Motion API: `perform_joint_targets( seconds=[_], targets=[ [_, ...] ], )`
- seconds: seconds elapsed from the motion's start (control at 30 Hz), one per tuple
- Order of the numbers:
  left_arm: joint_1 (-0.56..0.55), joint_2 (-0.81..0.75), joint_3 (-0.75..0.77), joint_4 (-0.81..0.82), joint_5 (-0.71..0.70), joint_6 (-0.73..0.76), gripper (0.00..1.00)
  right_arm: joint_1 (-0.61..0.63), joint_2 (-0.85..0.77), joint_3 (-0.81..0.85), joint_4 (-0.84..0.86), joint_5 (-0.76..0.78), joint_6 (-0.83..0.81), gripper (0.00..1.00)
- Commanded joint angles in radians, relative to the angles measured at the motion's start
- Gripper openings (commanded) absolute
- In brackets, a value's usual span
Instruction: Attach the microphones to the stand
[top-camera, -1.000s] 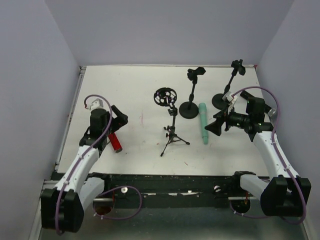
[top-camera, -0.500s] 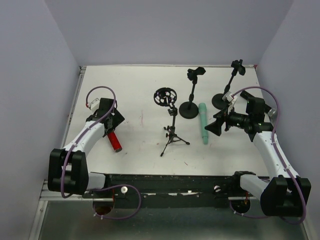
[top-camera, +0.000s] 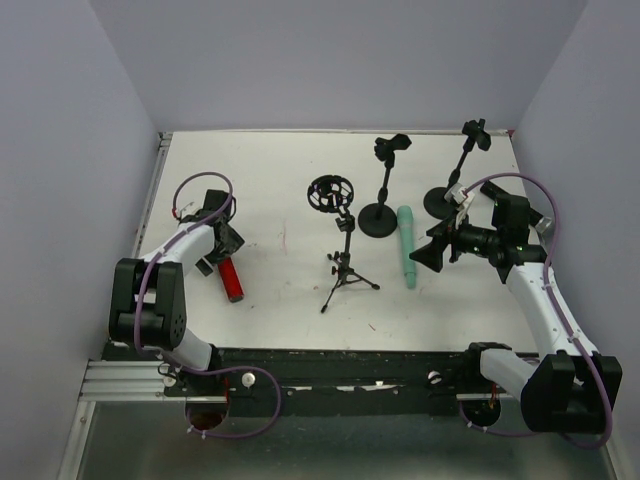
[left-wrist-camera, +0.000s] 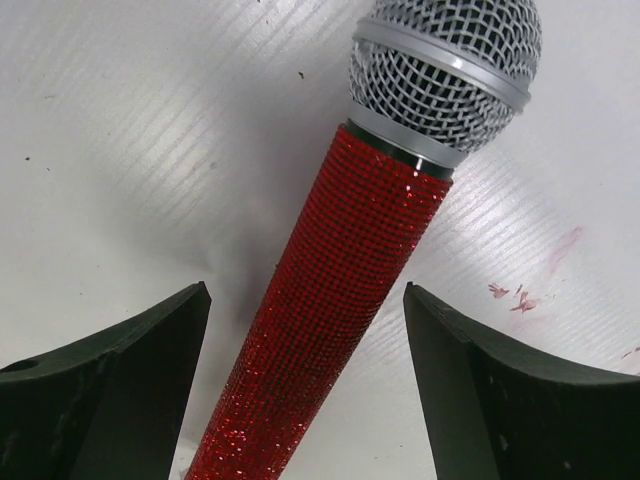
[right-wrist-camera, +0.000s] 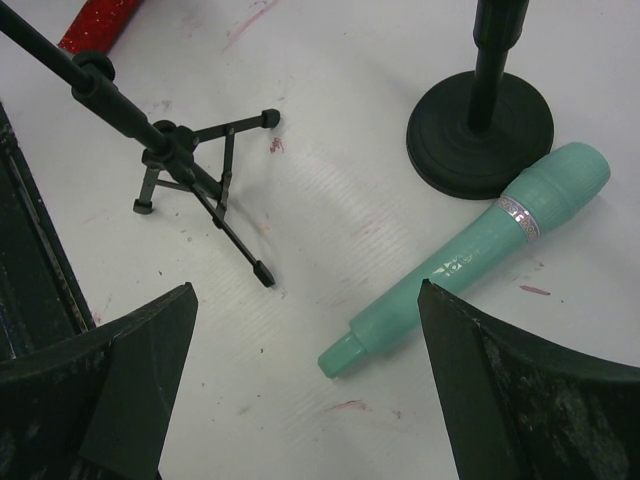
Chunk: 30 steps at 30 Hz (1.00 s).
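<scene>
Left wrist: glittery red mic (left-wrist-camera: 335, 310), round grey mesh head, inside spread-apart left end effector (left-wrist-camera: 305, 295)

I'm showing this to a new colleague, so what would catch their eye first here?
The glittery red microphone with its grey mesh head, lying on the left of the table between the open fingers of the left gripper. Next, the mint-green microphone lying beside a round-base stand right of centre, with the open right gripper near it.

Walls (top-camera: 330, 60): plain lavender-grey, on three sides.
Table (top-camera: 260, 180): white, ribbed, flecked with small reddish marks.
Near edge: black rail (top-camera: 330, 362).
Light: even, soft shadows.
</scene>
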Motion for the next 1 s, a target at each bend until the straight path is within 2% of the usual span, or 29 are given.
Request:
perform_joint_targets(
  seconds=[0.0,0.3,0.33,0.4,0.47,0.53,0.63,0.67,0.73,0.8,0.87,0.97],
  targets=[
    [0.031,0.012,0.031,-0.010,0.029,0.006,0.82,0.003,-0.005,0.030,-0.016,0.007,-0.014,1.00],
    [0.051,0.062,0.067,0.001,0.090,0.048,0.75,0.005,-0.008,0.028,-0.016,0.002,-0.014,1.00],
    [0.051,0.065,0.069,0.003,0.090,0.057,0.69,0.005,-0.010,0.030,-0.016,-0.001,-0.014,1.00],
    [0.051,0.062,0.067,0.003,0.092,0.060,0.68,0.006,-0.013,0.028,-0.017,0.002,-0.014,1.00],
    [0.050,0.058,0.060,0.009,0.093,0.068,0.56,0.005,-0.016,0.028,-0.016,0.002,-0.014,1.00],
    [0.050,0.047,0.049,0.028,0.114,0.091,0.36,0.005,-0.021,0.028,-0.016,0.002,-0.015,1.00],
    [0.051,-0.003,0.026,0.055,0.145,0.112,0.19,0.005,-0.024,0.028,-0.016,0.004,-0.015,1.00],
    [0.048,-0.038,0.017,0.059,0.147,0.117,0.18,0.005,-0.024,0.028,-0.016,0.002,-0.015,1.00],
    [0.040,-0.127,-0.008,0.088,0.159,0.144,0.08,0.005,-0.024,0.028,-0.016,0.002,-0.017,1.00],
    [0.021,-0.244,-0.041,0.131,0.174,0.170,0.04,0.005,-0.024,0.028,-0.016,0.001,-0.017,1.00],
    [-0.001,-0.371,-0.080,0.197,0.214,0.218,0.02,0.006,-0.024,0.028,-0.016,0.005,-0.015,1.00],
    [-0.023,-0.589,-0.170,0.376,0.370,0.313,0.01,0.005,-0.022,0.028,-0.016,0.005,-0.018,1.00]
  ],
)
